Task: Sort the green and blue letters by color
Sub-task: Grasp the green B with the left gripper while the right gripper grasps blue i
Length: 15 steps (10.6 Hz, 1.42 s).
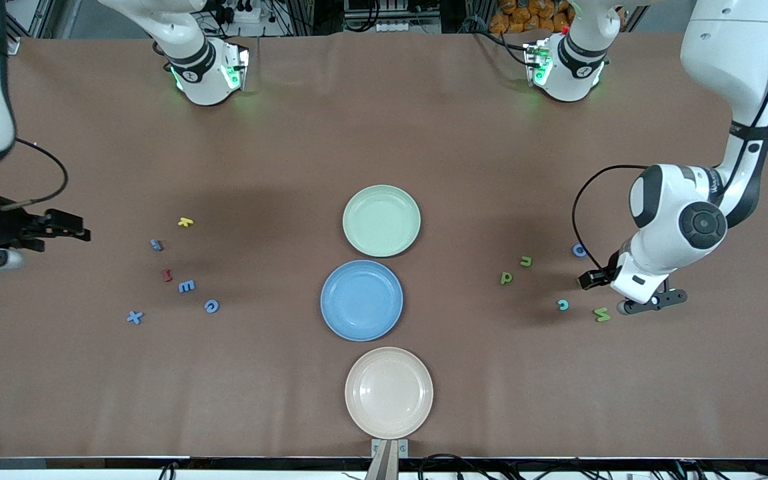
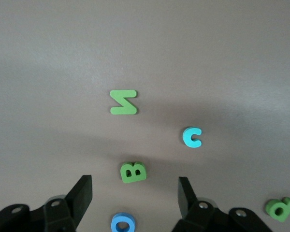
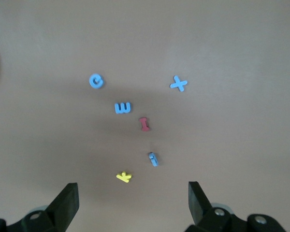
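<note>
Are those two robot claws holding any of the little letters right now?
No. The left gripper stands open over the green B; the right gripper is open and empty.

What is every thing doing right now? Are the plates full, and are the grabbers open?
green plate, empty.
blue plate, empty.
beige plate, empty.
left gripper, open, low over the green B.
green B, flat on the table, not gripped.
right gripper, open, holding nothing, moving in toward the letters.
blue E, flat on the table, not on a plate.
</note>
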Each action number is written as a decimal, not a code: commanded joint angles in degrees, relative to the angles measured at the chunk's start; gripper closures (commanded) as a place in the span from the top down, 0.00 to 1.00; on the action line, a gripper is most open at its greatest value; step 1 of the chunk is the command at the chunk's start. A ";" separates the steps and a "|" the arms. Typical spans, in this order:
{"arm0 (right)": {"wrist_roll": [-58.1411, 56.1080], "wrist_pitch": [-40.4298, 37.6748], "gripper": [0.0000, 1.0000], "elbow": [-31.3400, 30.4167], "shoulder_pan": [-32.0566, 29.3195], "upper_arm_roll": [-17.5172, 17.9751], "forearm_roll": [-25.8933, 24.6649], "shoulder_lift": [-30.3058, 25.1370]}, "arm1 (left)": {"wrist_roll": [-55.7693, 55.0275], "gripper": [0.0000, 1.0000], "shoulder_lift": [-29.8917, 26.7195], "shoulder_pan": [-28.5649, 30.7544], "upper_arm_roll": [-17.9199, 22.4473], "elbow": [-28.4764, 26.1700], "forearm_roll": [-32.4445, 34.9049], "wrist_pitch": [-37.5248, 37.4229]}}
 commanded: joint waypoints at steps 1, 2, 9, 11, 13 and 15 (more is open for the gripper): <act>-13.32 13.60 1.00 -13.77 -1.47 0.58 1.05 -1.79 | -4.49 0.76 1.99 0.11 -0.17 -1.19 0.96 3.23; -16.07 19.23 1.00 -17.03 -1.56 0.58 0.96 -1.18 | -6.08 0.74 2.69 -0.32 -0.17 -1.28 0.96 3.77; -16.97 40.35 1.00 -28.92 -1.12 0.75 -3.08 5.14 | -6.27 0.73 5.24 -0.42 0.01 -4.08 2.72 9.12; -16.97 43.87 1.00 -30.42 -1.12 0.84 -4.91 7.95 | -6.18 0.72 5.34 -0.33 0.10 -4.35 2.72 9.13; -16.97 48.01 1.00 -32.00 -1.39 0.84 -6.51 9.80 | -5.92 0.69 4.99 -0.33 0.18 -5.14 2.72 8.96; -16.97 48.20 0.95 -32.79 -1.47 0.84 -6.60 10.16 | -5.57 0.68 5.25 -0.24 0.27 -5.15 2.72 9.04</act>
